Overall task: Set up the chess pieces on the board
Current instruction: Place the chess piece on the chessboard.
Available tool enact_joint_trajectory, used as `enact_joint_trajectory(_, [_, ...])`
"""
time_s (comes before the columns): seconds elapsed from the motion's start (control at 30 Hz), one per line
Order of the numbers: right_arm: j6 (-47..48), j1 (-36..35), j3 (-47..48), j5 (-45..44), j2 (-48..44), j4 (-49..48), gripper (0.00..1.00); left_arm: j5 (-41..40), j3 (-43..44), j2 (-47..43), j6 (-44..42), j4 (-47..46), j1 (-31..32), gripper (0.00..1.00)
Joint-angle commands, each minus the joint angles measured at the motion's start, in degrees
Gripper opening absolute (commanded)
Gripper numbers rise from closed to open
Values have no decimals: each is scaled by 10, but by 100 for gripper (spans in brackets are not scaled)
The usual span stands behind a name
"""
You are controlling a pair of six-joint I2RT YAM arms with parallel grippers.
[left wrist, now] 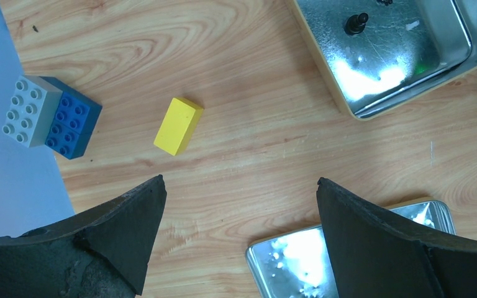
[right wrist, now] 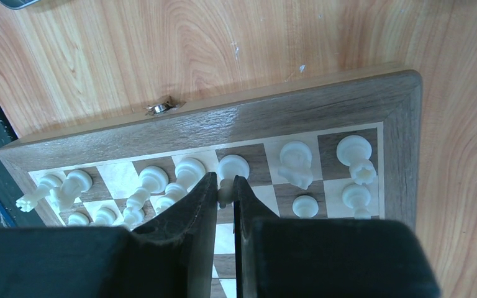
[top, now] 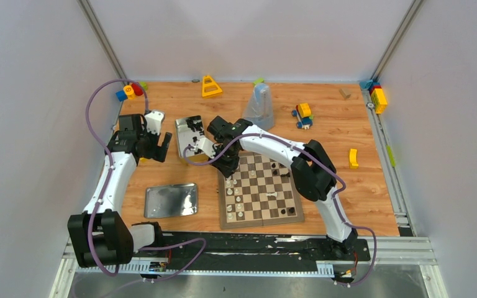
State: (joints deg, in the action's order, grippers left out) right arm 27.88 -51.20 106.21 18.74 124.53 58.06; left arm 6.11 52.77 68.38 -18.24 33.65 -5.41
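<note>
The board (top: pixel 261 218) lies in front of the right arm, with cream-white chess pieces (top: pixel 230 192) along its left columns and a few black ones (top: pixel 275 166) to the right. My right gripper (right wrist: pixel 225 183) is over the board's far left corner, shut on a white piece (right wrist: pixel 231 169) that stands in the back row between other white pieces (right wrist: pixel 295 162). My left gripper (left wrist: pixel 241 186) hangs open over bare table with nothing between its fingers. Beside it, the silver tin (left wrist: pixel 404 56) holds many black pieces (left wrist: pixel 355 23).
The tin's lid (top: pixel 171 200) lies left of the board. A yellow block (left wrist: pixel 178 126) and a blue-grey block (left wrist: pixel 49 116) sit near the left gripper. A yellow triangle (top: pixel 210 86), a clear bag (top: pixel 260 105), a toy car (top: pixel 302 115) and more blocks (top: pixel 379 98) stand farther back.
</note>
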Motion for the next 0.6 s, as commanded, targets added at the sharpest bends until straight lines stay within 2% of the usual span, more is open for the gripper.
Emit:
enact_joint_trajectory(0.0, [12, -4, 19, -5, 1, 0, 8, 13, 11, -1, 6, -7, -7, 98])
enact_joint_trajectory(0.1, [11, -5, 19, -6, 1, 1, 12, 14, 11, -1, 5, -6, -7, 98])
enact_joint_trajectory(0.4, [4, -5, 25, -16, -13, 0, 38, 16, 11, -2, 4, -4, -7, 98])
enact_joint_trajectory(0.57, [-1, -4, 26, -28, -45, -1, 40, 17, 11, -1, 4, -4, -8, 98])
